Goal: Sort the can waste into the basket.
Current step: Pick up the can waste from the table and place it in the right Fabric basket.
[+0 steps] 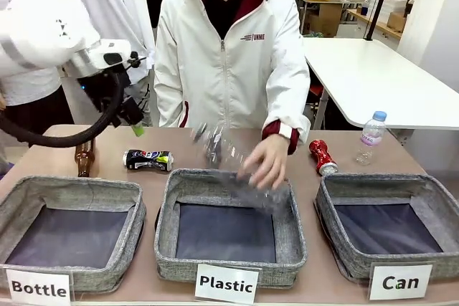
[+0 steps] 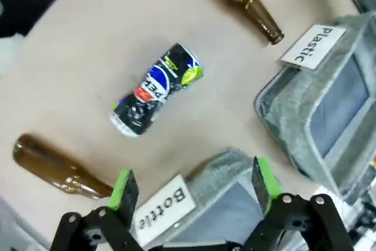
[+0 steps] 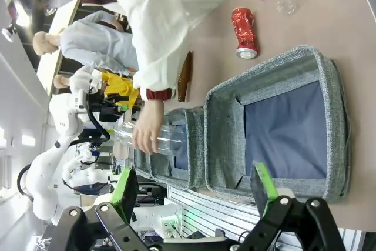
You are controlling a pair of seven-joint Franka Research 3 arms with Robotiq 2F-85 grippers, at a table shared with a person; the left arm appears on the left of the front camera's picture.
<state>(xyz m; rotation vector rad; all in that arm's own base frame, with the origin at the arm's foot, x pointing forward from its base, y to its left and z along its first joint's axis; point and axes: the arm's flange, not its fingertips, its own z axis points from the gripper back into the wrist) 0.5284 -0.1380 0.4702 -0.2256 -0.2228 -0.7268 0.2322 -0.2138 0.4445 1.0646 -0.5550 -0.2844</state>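
Jaws of the left gripper (image 2: 192, 180) and right gripper (image 3: 194, 179) are noted wide and empty; the crushed black blue-printed metal can (image 2: 155, 89) is seen toward the surface's (image 1: 43, 150) far left and the grey fabric "Can" basket (image 1: 387, 185) at its near right corner, so the person's hand (image 1: 265, 163) mid-surface could be struck in carrying across.

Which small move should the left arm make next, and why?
Probably lower the left gripper toward the black can and centre the fingers over it. The jaws stand open and empty, the can lies free just ahead of them, and it is not yet in the Can basket.
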